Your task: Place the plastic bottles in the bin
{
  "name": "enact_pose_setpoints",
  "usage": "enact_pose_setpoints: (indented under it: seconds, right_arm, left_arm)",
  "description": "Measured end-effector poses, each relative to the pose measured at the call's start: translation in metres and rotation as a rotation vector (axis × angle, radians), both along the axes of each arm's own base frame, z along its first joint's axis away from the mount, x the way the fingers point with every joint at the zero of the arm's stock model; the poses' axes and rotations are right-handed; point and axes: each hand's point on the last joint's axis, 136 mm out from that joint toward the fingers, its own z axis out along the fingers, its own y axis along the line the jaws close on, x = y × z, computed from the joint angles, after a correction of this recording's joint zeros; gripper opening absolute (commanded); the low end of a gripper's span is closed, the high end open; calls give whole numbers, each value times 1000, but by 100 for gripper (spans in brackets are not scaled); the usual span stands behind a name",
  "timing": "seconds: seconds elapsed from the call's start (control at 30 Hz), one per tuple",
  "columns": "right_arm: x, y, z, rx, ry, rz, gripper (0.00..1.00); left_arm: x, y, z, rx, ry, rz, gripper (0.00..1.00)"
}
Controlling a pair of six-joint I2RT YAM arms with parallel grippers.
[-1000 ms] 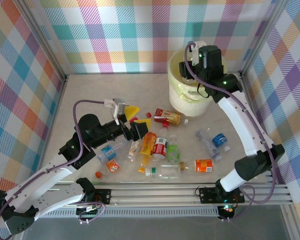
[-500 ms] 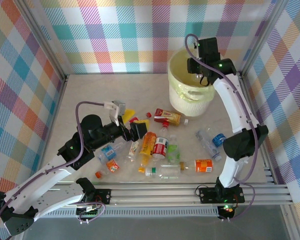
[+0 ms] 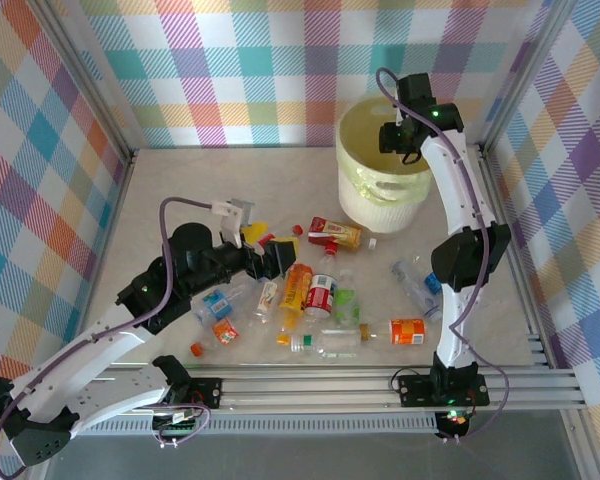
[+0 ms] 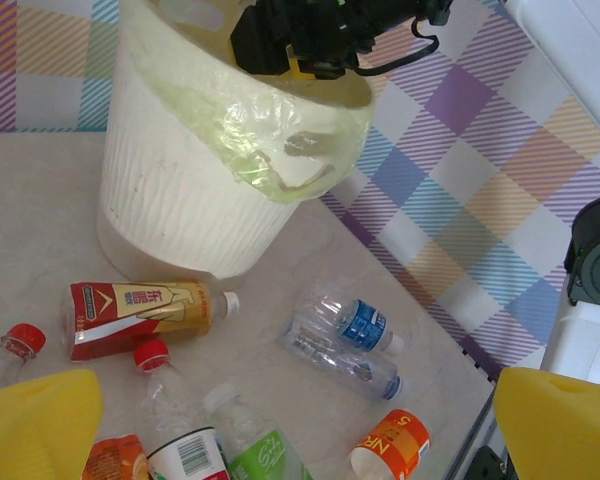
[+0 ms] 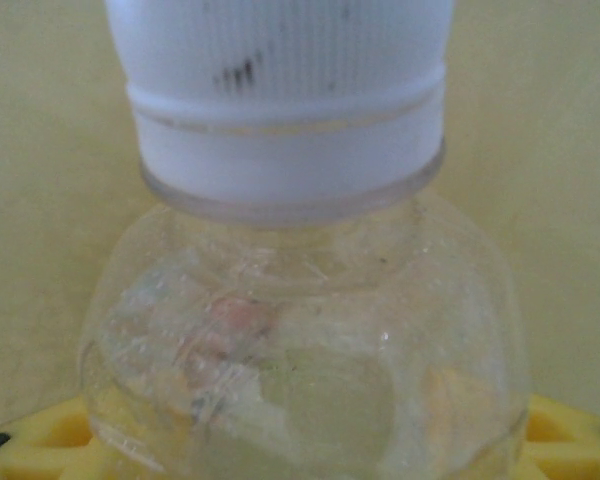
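The bin [image 3: 378,190] is a pale-yellow bucket with a thin liner at the back right. My right gripper [image 3: 401,138] hangs over its mouth, shut on a clear plastic bottle [image 5: 305,340] with a white cap [image 5: 280,90]; the bin's yellow inside is behind it. Several bottles lie on the table: a red-and-gold one [image 3: 335,233], an orange one [image 3: 295,287], a red-labelled one [image 3: 321,293], a green one [image 3: 345,303], an orange-labelled one [image 3: 407,331] and a blue-labelled one [image 4: 358,325]. My left gripper [image 3: 275,258] is open above the pile's left side, yellow fingers [image 4: 35,425] wide apart.
Checked walls enclose the table on three sides, and a metal rail [image 3: 360,385] runs along the near edge. Small crushed bottles [image 3: 220,318] lie under the left arm. Bare table [image 3: 180,190] stretches at the back left.
My right arm has come down lower at the bin's mouth with the bottle still in its jaws. The left arm has shifted slightly, staying open above the pile.
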Motion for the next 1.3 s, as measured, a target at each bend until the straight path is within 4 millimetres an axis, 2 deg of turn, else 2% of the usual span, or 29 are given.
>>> enact_pose_setpoints:
  seconds: [0.27, 0.47, 0.83, 1.07, 1.3]
  right_arm:
    - [-2, -3, -41, 19, 128, -7, 58]
    - [-6, -2, -57, 30, 187, -4, 58]
    - [-8, -1, -61, 60, 206, -8, 64]
    - [-8, 1, -61, 73, 208, 0, 78]
    - [-9, 1, -55, 75, 196, 2, 84]
  left_arm:
    - [2, 3, -10, 36, 31, 18, 100]
    - [3, 0, -17, 84, 56, 9, 100]
    - [3, 1, -42, 193, 123, -1, 100]
    - [1, 2, -55, 254, 148, -14, 100]
    - [-3, 6, -64, 314, 165, -29, 100]
